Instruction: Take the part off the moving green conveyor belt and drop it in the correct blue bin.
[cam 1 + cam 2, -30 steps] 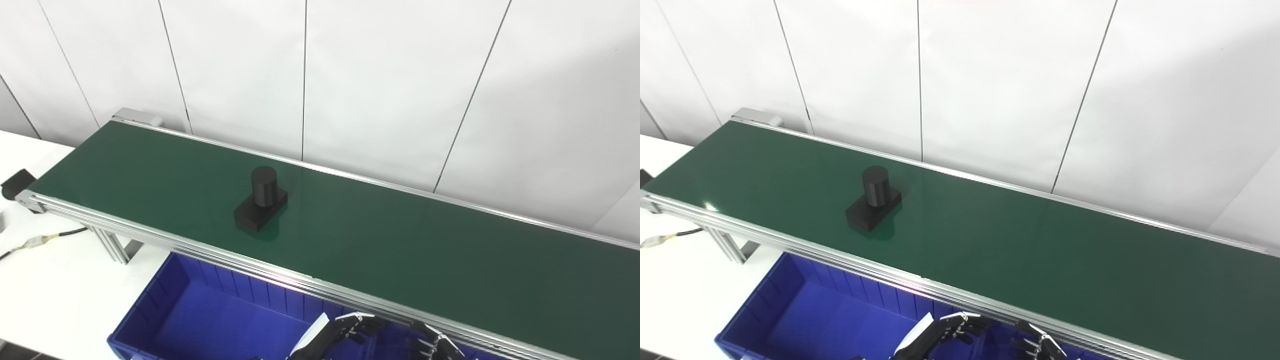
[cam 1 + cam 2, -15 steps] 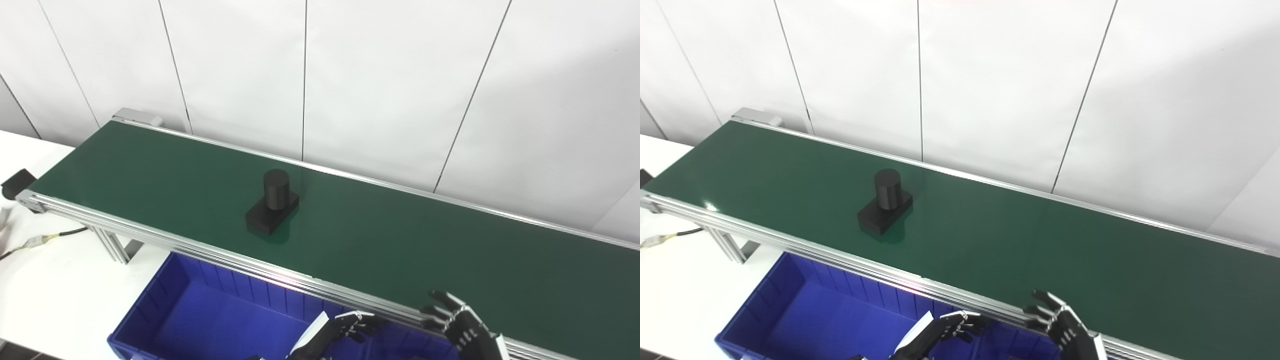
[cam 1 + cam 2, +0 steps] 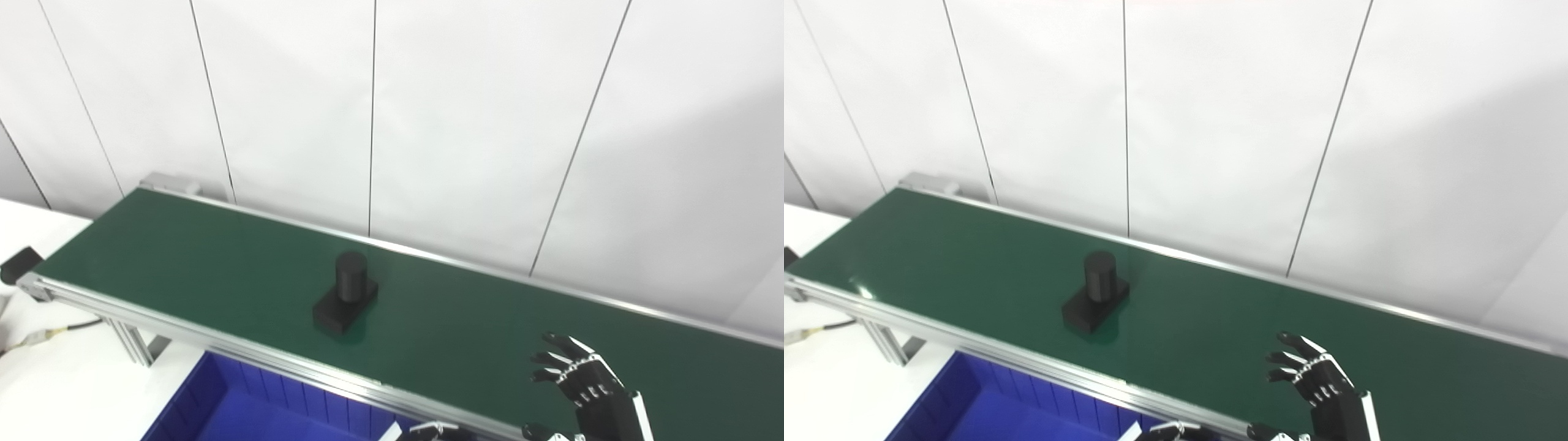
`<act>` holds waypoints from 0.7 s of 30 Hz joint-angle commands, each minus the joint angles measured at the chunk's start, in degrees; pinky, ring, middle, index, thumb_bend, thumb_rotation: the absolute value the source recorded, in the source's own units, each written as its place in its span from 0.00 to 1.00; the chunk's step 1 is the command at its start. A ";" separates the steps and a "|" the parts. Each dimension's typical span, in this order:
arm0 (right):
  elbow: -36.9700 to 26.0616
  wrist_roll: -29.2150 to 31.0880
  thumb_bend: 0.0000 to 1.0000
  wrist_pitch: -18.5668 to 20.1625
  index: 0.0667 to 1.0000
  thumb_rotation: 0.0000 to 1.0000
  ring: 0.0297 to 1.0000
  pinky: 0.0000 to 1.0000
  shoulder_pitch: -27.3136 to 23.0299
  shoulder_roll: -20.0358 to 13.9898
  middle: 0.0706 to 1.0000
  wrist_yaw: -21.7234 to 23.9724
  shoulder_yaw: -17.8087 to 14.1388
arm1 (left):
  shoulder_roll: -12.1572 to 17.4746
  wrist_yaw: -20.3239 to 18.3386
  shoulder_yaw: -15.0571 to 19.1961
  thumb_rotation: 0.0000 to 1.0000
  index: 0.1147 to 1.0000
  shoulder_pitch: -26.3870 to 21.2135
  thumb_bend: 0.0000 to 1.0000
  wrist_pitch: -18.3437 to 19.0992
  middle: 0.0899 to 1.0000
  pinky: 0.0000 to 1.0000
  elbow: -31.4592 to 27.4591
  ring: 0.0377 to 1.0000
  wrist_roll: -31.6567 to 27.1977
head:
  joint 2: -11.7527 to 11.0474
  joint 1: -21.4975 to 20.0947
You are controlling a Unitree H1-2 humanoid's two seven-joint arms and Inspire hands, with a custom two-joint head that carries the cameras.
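A black part (image 3: 345,300), an upright cylinder on a flat rectangular base, rides on the green conveyor belt (image 3: 184,257) left of the middle. My right hand (image 3: 585,389) is open with fingers spread, raised over the belt's near edge, well to the right of the part and apart from it. Of my left hand (image 3: 429,433) only the fingertips show at the bottom edge, below the belt's rail; whether it is open or shut does not show. A blue bin (image 3: 245,410) sits below the belt's near rail.
The belt's aluminium rail (image 3: 202,343) runs along the near side, on a leg (image 3: 131,343) at the left. A white table (image 3: 55,392) with a cable (image 3: 49,334) lies at the left. A white panelled wall (image 3: 429,122) stands behind the belt.
The camera has tilted up, shifting the scene down. The part has travelled right along the belt. My right hand has risen from below the rail to over the belt, fingers spread.
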 commanded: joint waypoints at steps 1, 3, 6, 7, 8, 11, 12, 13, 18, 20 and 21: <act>1.08 -0.14 0.90 -2.60 0.73 0.13 0.72 0.60 -2.16 1.10 0.79 -0.62 -0.85 | 0.62 1.37 -0.56 0.02 0.71 -0.88 0.86 -0.79 0.76 0.67 0.61 0.74 -0.21 | -2.35 -0.98; 3.09 -0.51 0.89 -2.68 0.74 0.13 0.72 0.62 -3.12 1.62 0.78 -0.64 -1.65 | 0.87 1.74 -1.08 0.01 0.71 -1.12 0.85 -0.79 0.76 0.68 1.28 0.74 -0.11 | -2.67 -1.64; 5.46 -1.68 0.88 -2.71 0.73 0.12 0.72 0.61 -4.53 2.14 0.78 -0.91 -2.47 | 1.11 2.18 -1.43 0.04 0.70 -1.19 0.86 -0.79 0.75 0.67 1.44 0.73 -0.08 | -2.44 -1.96; 5.92 -1.71 0.89 -2.72 0.74 0.12 0.71 0.61 -4.83 2.20 0.77 -0.84 -2.56 | 1.13 2.23 -1.43 0.06 0.70 -1.10 0.86 -0.79 0.74 0.67 1.26 0.73 -0.09 | -2.00 -2.08; 6.19 -1.69 0.89 -2.72 0.74 0.12 0.71 0.61 -5.00 2.25 0.77 -0.73 -2.64 | 1.14 2.27 -1.45 0.06 0.70 -1.04 0.86 -0.79 0.74 0.66 1.14 0.73 -0.09 | -2.00 -2.08; 6.62 -2.39 0.89 -2.72 0.74 0.12 0.71 0.61 -5.33 2.47 0.77 -0.90 -2.69 | 1.20 2.25 -1.49 0.05 0.70 -0.83 0.86 -0.79 0.74 0.66 0.27 0.72 -0.26 | -1.11 -2.20; 6.74 -2.43 0.88 -2.72 0.74 0.12 0.71 0.61 -5.34 2.54 0.78 -0.94 -2.71 | 1.33 2.72 -1.81 0.04 0.70 -0.91 0.86 -0.79 0.74 0.65 0.13 0.72 0.05 | -0.74 -2.30; 6.85 -2.53 0.88 -2.71 0.74 0.13 0.72 0.62 -5.28 2.60 0.78 -1.02 -2.77 | 1.41 2.89 -1.98 0.03 0.70 -0.97 0.86 -0.79 0.73 0.65 0.06 0.71 0.07 | -0.59 -2.30; 7.66 -4.21 0.84 -2.60 0.75 0.08 0.74 0.64 -5.21 2.81 0.80 -2.53 -2.53 | 1.73 2.54 -2.25 0.01 0.70 -0.81 0.85 -0.79 0.73 0.64 -0.89 0.71 -0.37 | 1.12 -2.93; 8.08 -5.17 0.83 -2.54 0.77 0.06 0.75 0.65 -5.45 2.95 0.79 -3.41 -2.17 | 1.83 2.30 -2.15 0.02 0.71 -0.65 0.85 -0.79 0.75 0.65 -1.24 0.72 -0.45 | 1.52 -3.23; 8.53 -5.86 0.83 -2.57 0.77 0.06 0.75 0.66 -5.75 3.03 0.79 -3.97 -1.97 | 1.84 2.22 -2.11 0.03 0.71 -0.63 0.85 -0.79 0.75 0.65 -1.25 0.72 -0.57 | 1.72 -3.31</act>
